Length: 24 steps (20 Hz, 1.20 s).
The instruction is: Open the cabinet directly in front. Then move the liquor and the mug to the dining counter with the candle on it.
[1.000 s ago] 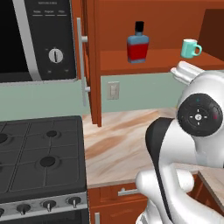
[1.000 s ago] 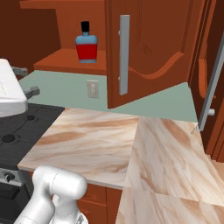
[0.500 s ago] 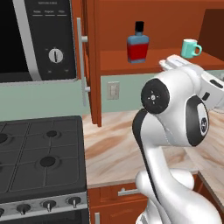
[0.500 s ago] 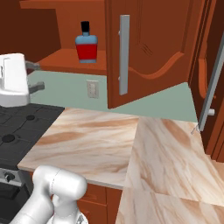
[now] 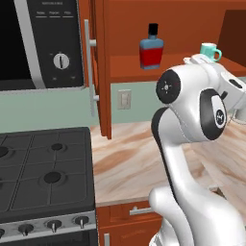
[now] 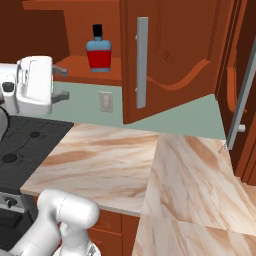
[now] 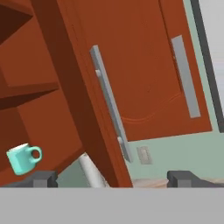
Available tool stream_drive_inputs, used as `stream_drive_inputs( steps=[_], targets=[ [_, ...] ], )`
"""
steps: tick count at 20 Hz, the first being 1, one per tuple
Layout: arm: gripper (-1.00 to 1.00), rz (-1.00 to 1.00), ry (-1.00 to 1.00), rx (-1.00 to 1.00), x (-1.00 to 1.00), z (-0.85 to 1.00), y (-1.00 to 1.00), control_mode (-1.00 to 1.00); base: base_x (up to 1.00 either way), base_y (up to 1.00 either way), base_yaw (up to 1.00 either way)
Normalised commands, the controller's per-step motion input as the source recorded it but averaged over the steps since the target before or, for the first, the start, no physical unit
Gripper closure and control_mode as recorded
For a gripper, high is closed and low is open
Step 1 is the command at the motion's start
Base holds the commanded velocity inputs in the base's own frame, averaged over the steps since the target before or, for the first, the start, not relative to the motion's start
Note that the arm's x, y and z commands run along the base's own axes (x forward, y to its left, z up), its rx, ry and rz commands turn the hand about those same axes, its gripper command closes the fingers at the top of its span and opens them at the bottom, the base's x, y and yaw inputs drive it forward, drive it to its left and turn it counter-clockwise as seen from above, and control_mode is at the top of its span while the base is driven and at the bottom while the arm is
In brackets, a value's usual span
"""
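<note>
The cabinet (image 5: 173, 29) stands open, with the liquor (image 5: 151, 48) upright on its lower shelf and the teal mug (image 5: 210, 50) further right on the same shelf. The liquor (image 6: 99, 49) also shows left of the swung-out right door (image 6: 170, 55). My gripper (image 6: 64, 85) is open and empty, held in the air in front of the shelf, below and left of the bottle. In the hand view my gripper (image 7: 114, 179) faces a door edge and its bar handle (image 7: 109, 105), with the mug (image 7: 22, 158) at the lower left. The dining counter and the candle are out of view.
A microwave (image 5: 38, 43) hangs left of the cabinet above a black stove (image 5: 43, 173). The left door (image 5: 98, 72) juts out beside it. A marble worktop (image 6: 130, 160) runs below. Another tall door with a bar handle (image 6: 245, 100) stands at the far right.
The arm has swung and folded, carrying the hand further into the right base view, toward the open cabinet. The jaws stay open. Bottle and mug have not moved.
</note>
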Motion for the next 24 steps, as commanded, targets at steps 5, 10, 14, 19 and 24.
stream_drive_inputs(
  steps=[5, 10, 14, 19, 24],
  targets=[
    [-1.00, -0.07, -0.02, 0.07, 0.28, 0.00, -0.44, -1.00, 0.00, 0.00, 0.00],
    [-1.00, -0.05, -0.04, 0.04, 0.30, 0.00, -0.28, -1.00, 0.00, 0.00, 0.00],
    [-1.00, -0.02, -0.06, 0.00, 0.41, 0.00, -0.03, -1.00, 0.00, 0.00, 0.00],
    [-1.00, -0.03, -0.07, 0.00, 0.45, -0.01, 0.00, -1.00, 0.00, 0.00, 0.00],
    [-1.00, -0.06, -0.06, 0.01, 0.28, 0.00, -0.20, -1.00, 0.00, 0.00, 0.00]
  ],
)
